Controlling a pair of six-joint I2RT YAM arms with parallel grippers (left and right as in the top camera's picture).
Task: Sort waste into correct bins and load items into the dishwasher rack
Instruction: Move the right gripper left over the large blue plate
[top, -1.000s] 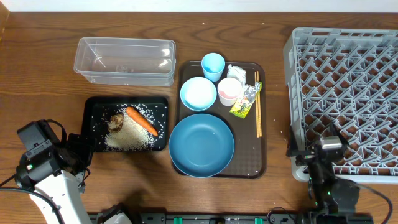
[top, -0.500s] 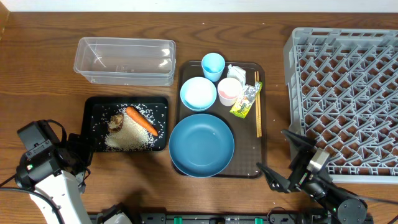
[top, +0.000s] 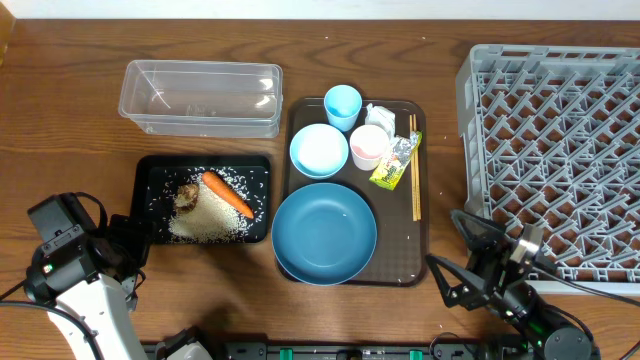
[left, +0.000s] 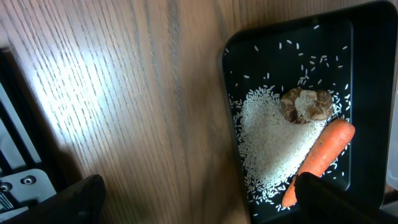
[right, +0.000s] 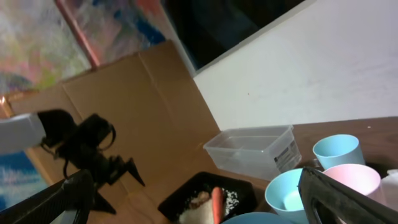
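Observation:
On the black tray lie white rice, a brown lump and an orange carrot; the left wrist view shows the rice, lump and carrot. The clear tub stands behind it. A brown serving tray holds the blue plate, light-blue bowl, light-blue cup, pinkish cup, wrapper, crumpled paper and chopsticks. My left gripper hangs open, left of the black tray. My right gripper is open and empty beside the serving tray's right front corner.
The grey dishwasher rack fills the right side, its front left corner just behind my right arm. The brown serving tray sits mid-table. In the right wrist view the clear tub, both cups and a cardboard backdrop lie ahead.
My right arm has swung out from the rack's front edge towards the left, its open fingers now pointing at the serving tray. The left arm has stayed still.

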